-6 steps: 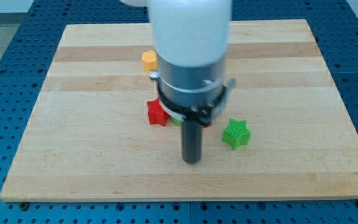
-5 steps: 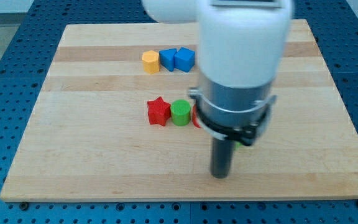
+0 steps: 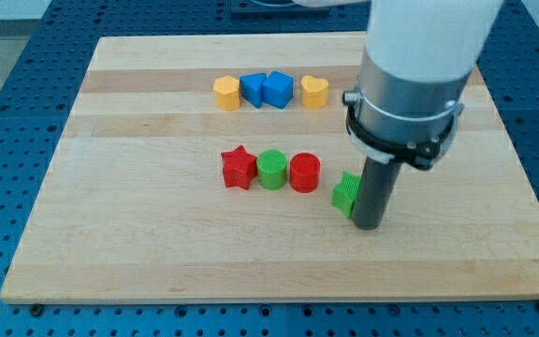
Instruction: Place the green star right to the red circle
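Tip: my tip (image 3: 370, 225) sits on the worktop (image 3: 138, 253), touching the green star's right side
End effector: plain rod, no jaws, holds nothing
Green star (image 3: 345, 194): partly hidden by rod; just right of & slightly below the red circle (image 3: 304, 173), small gap
Mid row, L to R: red star (image 3: 238, 168), green circle (image 3: 271, 169), red circle
Top row: orange block (image 3: 225, 93), 2 blue blocks (image 3: 266, 89), yellow heart (image 3: 314, 92)
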You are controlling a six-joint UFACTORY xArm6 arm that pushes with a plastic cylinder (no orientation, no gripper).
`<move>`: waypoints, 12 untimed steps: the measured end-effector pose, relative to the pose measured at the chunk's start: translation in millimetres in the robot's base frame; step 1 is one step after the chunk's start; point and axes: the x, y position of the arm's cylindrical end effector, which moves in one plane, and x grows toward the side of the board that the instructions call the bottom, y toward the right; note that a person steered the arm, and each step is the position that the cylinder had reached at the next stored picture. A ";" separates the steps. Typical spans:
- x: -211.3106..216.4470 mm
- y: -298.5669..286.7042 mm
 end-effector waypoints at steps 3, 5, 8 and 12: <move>-3.6 -2.5; 8.6 56.4; 1.4 34.5; -7.6 -2.9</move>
